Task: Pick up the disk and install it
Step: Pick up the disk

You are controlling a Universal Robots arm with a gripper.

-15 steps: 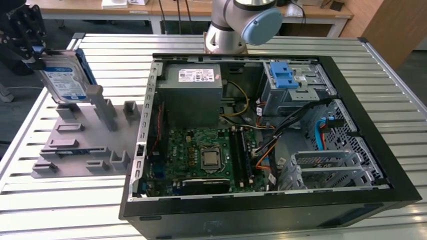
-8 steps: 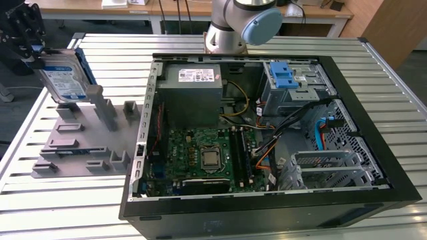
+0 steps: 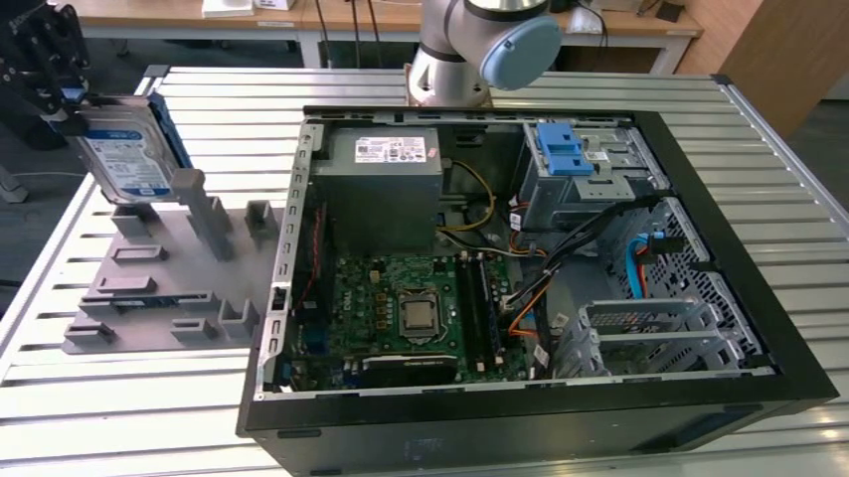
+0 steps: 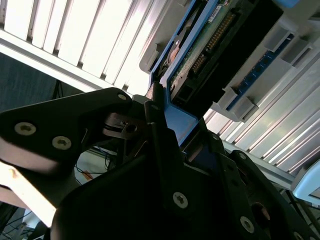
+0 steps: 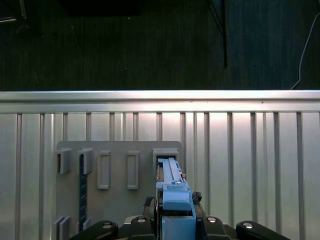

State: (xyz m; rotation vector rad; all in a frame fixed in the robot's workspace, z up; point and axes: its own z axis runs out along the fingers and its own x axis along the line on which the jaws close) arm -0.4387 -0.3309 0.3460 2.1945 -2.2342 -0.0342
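Exterior view: we see the gripper clamped on the upper end of the disk, at the grey rack beside the computer case. The disk's long axis stands nearly upright, label facing us.

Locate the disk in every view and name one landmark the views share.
Exterior view: the disk stands upright at the exterior view's left, over the grey fixture.
First wrist view: the disk is edge-on, blue carrier toward the camera, over the grey fixture.
Second wrist view: its circuit-board side, close up.
Shared landmark: the slatted table, in all three.
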